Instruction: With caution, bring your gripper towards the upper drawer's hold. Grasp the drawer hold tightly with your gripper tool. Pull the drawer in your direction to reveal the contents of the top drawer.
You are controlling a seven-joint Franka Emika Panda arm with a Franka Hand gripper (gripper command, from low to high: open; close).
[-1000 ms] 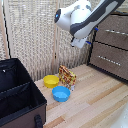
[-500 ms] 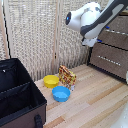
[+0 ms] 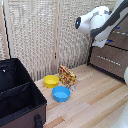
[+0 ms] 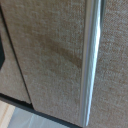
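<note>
So, the glossy white robot arm [image 3: 100,22] is being seen high up on the exterior view's right, reaching toward the brown dresser [image 3: 111,57] that is being cut off by that edge of the picture. The gripper [image 3: 106,41] is only being caught as a pale bit with a blue tip hanging under the white arm, right in front of the dresser, and how far it is being held open can't be told; nothing is being shown gripped in it.

The upper drawer [image 3: 120,39] is being shown as a brown woven front just behind that tip, up near the right edge. The drawer hold [image 3: 119,34] is being made out only as a thin pale line on that front, and whether it is being touched by the claw can't be told. A second drawer front [image 3: 110,59] with its own slim bar is being seen below it.

Down on the wooden table top [image 3: 95,100], a blue bowl [image 3: 61,93] and a yellow bowl [image 3: 51,80] are being seen close together, with a patterned packet [image 3: 67,76] standing just beside them. A black box [image 3: 20,97] is being seen open at the exterior view's left.

Behind everything, a woven beige screen [image 3: 45,35] is being shown. In the wrist view, mostly brown woven fabric [image 4: 50,55] and a shiny upright metal strip [image 4: 89,65] are being filled into the picture.
</note>
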